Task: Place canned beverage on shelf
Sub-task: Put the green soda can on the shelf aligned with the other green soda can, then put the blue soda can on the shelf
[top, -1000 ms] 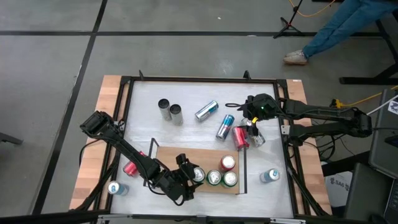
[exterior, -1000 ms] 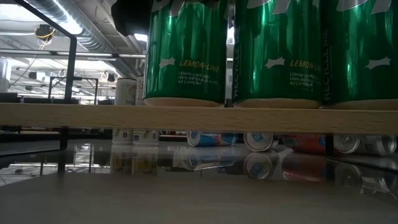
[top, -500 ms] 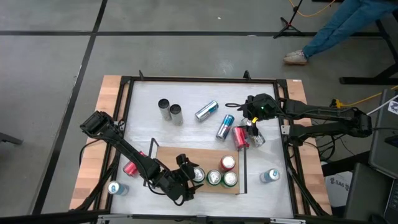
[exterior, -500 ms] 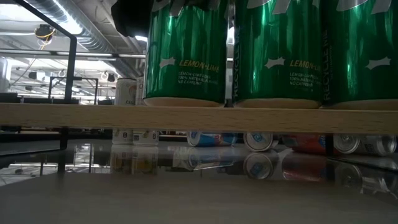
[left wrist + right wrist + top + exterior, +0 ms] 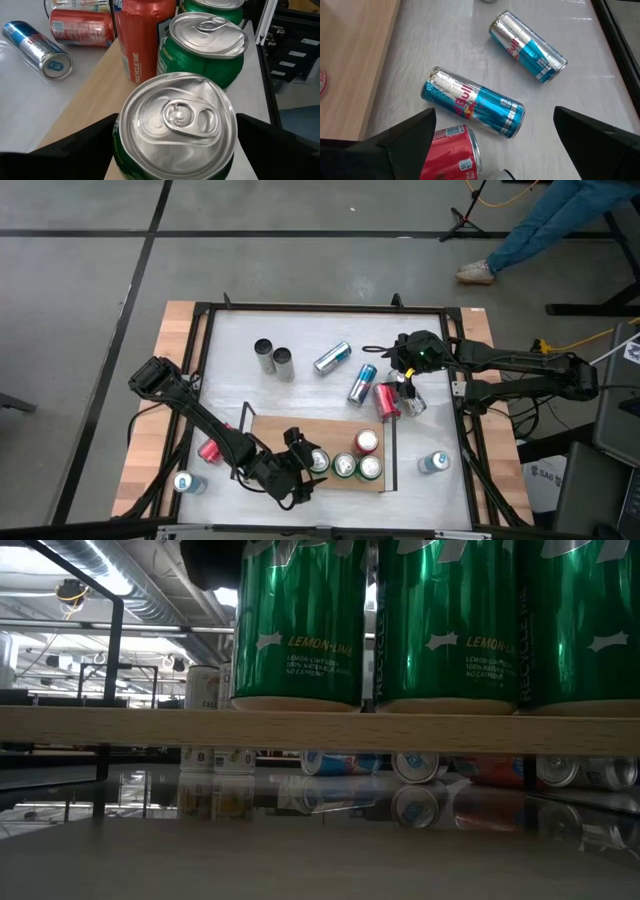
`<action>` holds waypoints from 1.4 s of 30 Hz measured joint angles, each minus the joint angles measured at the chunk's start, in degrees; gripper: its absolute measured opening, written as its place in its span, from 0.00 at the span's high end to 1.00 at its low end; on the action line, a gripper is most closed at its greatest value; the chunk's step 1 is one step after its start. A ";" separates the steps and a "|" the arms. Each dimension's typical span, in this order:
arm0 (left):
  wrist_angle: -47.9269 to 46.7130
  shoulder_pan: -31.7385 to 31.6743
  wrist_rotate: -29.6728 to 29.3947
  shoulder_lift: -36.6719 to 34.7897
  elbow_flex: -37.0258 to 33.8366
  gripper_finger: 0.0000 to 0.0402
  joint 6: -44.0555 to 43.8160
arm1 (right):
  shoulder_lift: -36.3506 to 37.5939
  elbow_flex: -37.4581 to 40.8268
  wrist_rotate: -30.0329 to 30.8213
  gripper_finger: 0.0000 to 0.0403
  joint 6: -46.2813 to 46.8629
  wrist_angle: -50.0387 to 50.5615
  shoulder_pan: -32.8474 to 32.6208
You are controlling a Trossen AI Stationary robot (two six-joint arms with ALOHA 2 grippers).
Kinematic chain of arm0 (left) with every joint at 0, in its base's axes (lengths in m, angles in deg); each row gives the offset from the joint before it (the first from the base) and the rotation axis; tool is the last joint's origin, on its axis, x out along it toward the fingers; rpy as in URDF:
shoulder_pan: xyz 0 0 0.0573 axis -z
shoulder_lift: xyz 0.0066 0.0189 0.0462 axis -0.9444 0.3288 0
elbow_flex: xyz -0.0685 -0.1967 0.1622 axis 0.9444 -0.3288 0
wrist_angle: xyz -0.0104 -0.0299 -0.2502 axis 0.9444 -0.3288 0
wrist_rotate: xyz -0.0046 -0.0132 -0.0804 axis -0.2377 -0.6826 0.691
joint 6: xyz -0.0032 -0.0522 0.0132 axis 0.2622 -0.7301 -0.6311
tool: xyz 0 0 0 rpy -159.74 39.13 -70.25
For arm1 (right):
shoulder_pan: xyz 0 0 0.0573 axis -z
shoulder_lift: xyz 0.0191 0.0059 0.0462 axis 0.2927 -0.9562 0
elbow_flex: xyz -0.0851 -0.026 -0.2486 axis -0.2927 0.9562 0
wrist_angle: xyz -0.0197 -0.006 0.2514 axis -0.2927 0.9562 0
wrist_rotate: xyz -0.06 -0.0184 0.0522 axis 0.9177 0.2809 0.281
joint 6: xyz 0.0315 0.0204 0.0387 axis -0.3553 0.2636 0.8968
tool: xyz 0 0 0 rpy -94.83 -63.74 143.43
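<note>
Four cans up on the shelf, eight or so still loose on the tabletop.

Shelf (image 5: 275, 435) sits by the tabletop's (image 5: 300, 390) near edge; three green cans and a red one bunch at its right end. Left claw (image 5: 303, 473), fingers apart, straddles the leftmost green can (image 5: 318, 461) without gripping; right claw (image 5: 403, 385) hangs apart over a lying red can (image 5: 387, 401). Left wrist view shows that straddle; low view shows can sides.

The green cans (image 5: 300, 620) on the shelf (image 5: 320, 726) said "LEMON-LIME" and "RECYCLE ME". The red can (image 5: 142, 37) also said "RECYCLE ME". A blue can (image 5: 472, 109) said "Bull".
</note>
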 joint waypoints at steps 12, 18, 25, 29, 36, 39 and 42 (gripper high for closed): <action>1.64 -0.25 -0.03 -0.20 0.00 0.05 0.04 | 0.00 -0.02 0.00 0.02 -0.01 -0.01 0.00; 1.78 -0.69 -0.03 -0.93 0.00 0.05 0.04 | 0.01 -0.02 0.00 0.02 -0.01 -0.01 -0.01; 1.67 -1.40 0.47 -2.29 -0.02 0.05 0.07 | 0.01 -0.02 0.00 0.02 -0.01 -0.01 0.00; 1.74 -1.85 0.62 -3.23 -0.02 0.05 1.02 | -0.01 -0.02 0.00 0.02 -0.01 0.00 -0.01; 1.43 -2.87 0.39 -4.58 -0.02 0.05 1.69 | 0.00 -0.02 0.00 0.02 -0.02 0.03 -0.01; 1.66 -3.75 0.41 -4.72 -0.02 0.05 1.68 | 0.00 -0.02 0.00 0.02 -0.01 0.06 0.00; 1.58 -5.14 0.41 -4.72 -0.02 0.05 1.68 | 0.02 -0.02 0.00 0.02 -0.01 0.06 -0.02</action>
